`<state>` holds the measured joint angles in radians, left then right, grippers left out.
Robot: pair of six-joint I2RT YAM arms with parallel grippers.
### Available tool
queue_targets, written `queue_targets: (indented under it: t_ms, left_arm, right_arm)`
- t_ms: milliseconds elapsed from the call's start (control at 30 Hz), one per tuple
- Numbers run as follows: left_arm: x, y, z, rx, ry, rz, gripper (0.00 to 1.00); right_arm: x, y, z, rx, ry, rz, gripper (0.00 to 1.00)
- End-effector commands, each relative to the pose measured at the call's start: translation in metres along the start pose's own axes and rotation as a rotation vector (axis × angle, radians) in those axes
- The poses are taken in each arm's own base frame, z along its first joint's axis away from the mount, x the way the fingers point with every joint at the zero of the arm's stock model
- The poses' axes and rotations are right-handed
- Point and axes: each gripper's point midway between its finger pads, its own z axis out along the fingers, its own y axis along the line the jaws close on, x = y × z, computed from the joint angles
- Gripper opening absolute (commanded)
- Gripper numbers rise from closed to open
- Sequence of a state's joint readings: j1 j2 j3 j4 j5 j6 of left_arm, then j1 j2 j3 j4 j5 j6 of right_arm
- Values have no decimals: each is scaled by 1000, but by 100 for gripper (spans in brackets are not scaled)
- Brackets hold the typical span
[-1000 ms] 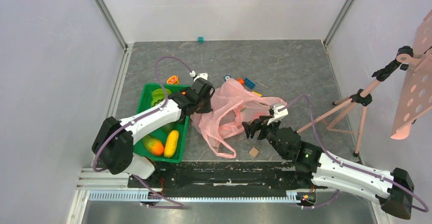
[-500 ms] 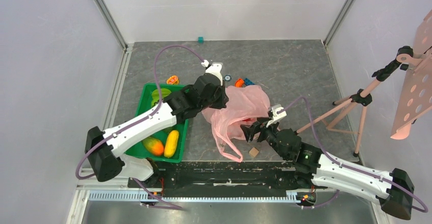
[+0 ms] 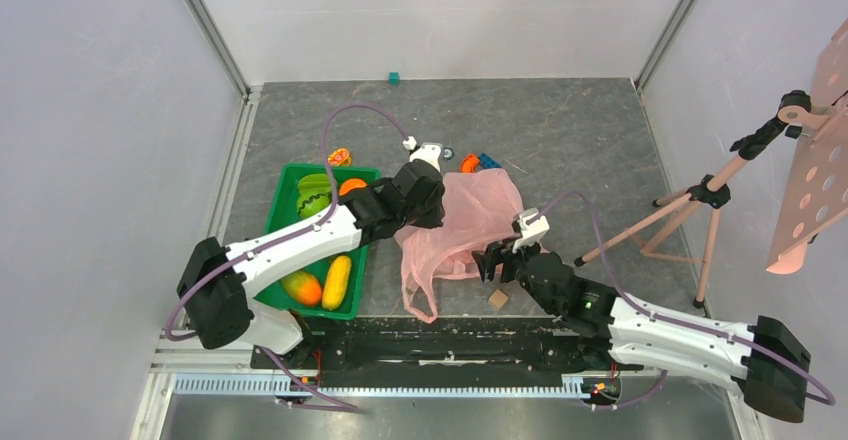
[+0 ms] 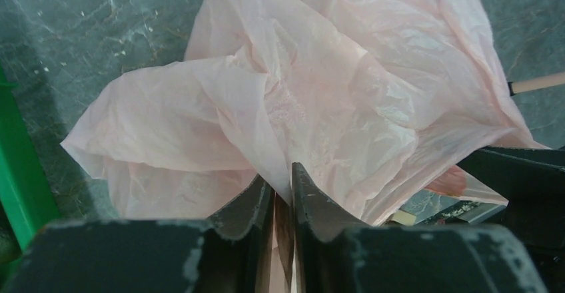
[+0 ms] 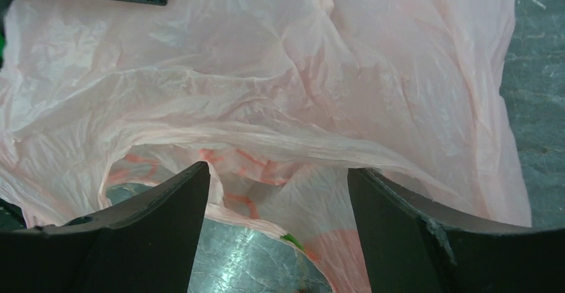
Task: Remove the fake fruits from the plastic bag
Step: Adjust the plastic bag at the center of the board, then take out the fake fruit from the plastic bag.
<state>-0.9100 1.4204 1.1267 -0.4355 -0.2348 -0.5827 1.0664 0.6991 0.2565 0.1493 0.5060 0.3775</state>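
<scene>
The pink plastic bag lies crumpled on the grey floor between my arms. My left gripper is shut on a fold at its far left side; the left wrist view shows the fingertips pinching the film of the bag. My right gripper is open at the bag's near edge, with the bag's rim between its fingers. A reddish patch with a green bit shows through the film; I cannot tell what it is. A mango-like fruit lies in the green tray.
The tray also holds a yellow fruit, a green one and an orange ball. Small toys lie behind the bag, and a wooden block lies in front of it. A tripod stands at the right.
My left gripper lifted the bag's left side toward the far side, then drew it slightly back. The bag bunched up and its loop handle shifted left. My right gripper moved down at the bag's near edge.
</scene>
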Motion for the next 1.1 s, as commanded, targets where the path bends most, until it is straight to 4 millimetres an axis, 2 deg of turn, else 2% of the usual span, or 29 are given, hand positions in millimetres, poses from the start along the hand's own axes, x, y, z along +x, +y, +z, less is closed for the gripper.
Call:
queue_targets:
  t_ms: [0, 200, 333, 667, 867, 1067]
  left_arm:
    - [-9, -3, 8, 14, -48, 2, 26]
    - [-10, 2, 14, 28, -41, -40, 49]
    - [-11, 8, 18, 34, -40, -67, 64]
    - [-5, 31, 42, 19, -14, -97, 67]
    - [-3, 39, 63, 24, 11, -122, 69]
    - [-1, 47, 84, 14, 32, -137, 66]
  right_arm:
    - [0, -1, 8, 35, -1, 23, 75]
    - [0, 9, 17, 13, -2, 37, 61]
    - [-2, 13, 28, 26, 4, 23, 58]
    - [-8, 18, 59, 40, 10, 25, 57]
    - [-10, 6, 83, 57, 23, 6, 57]
    - [-18, 0, 107, 70, 21, -29, 64]
